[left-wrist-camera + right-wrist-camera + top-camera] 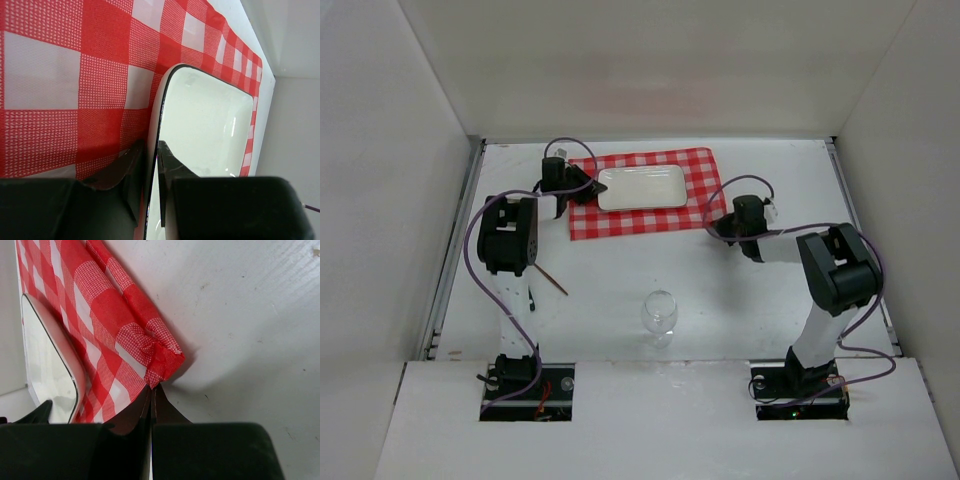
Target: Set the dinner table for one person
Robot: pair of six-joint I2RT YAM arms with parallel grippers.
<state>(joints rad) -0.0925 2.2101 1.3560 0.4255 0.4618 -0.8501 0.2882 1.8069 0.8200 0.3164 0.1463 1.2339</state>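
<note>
Left fingers [122, 167] hide the near end of the plate [210, 125].

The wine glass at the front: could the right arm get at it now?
Probably yes: bare table lies between the wine glass and the right end effector. But that end effector is pinching a corner of the checked cloth, so it must let go first.

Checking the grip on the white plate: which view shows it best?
Left wrist: the plate is seen up close, its rim between the shut fingers of the left gripper. Top external shows the whole plate on the checked cloth, but small. Right wrist catches only one end, beyond the cloth corner the right gripper pinches.
</note>
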